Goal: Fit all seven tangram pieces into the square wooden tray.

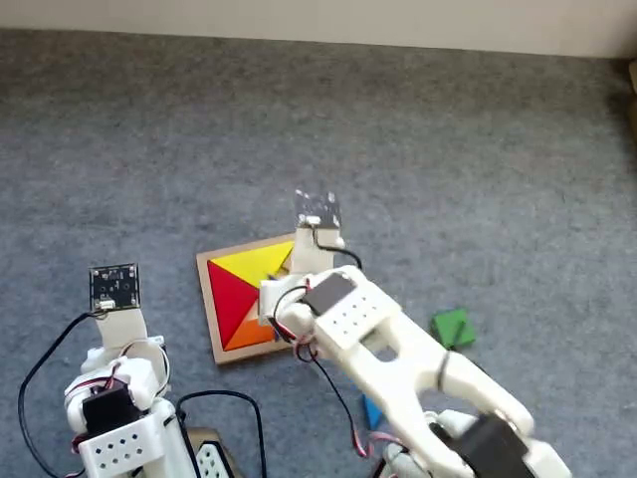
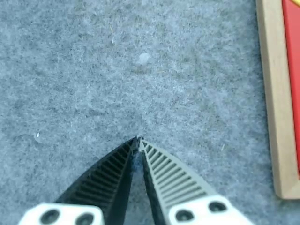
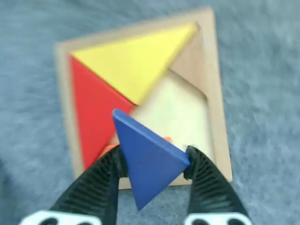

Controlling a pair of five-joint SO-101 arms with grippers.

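Surface: grey, short-piled carpet [image 1: 448, 129] covers the whole working area.
Room: a pale strip of wall [image 1: 348, 20] runs along the far edge of the carpet.
Markings: each arm carries a small dark square plate [image 1: 114, 286] near its wrist. The pale specks on the plates are too small to read.
Arms: two white arms stand side by side at the near edge, with black cable [image 1: 229, 398] looping between their bases.
Tray: one square wooden tray [image 1: 207, 304] lies on the carpet between the arms, set at a slant, with part of its bare wood floor [image 3: 178, 108] exposed.
Pieces in tray: three. A yellow triangle [image 3: 136, 61] and a red triangle [image 3: 93, 112] meet along one edge, and an orange piece [image 1: 249, 337] sits at the near rim.
Held piece: one blue triangle [image 3: 150, 159] is over the tray's near rim. Whether it touches the wood cannot be told.
Right gripper [image 3: 154, 161]: clamped on the blue triangle, one black finger against each side.
Left gripper [image 2: 138, 140]: fingertips pressed together with nothing between them, low over bare carpet beside the tray's outer rim.
Loose pieces: two. A green piece [image 1: 453, 327] lies on the carpet well apart from the tray. A second blue piece [image 1: 371, 410] is partly hidden by the right arm.
Pieces counted: six.
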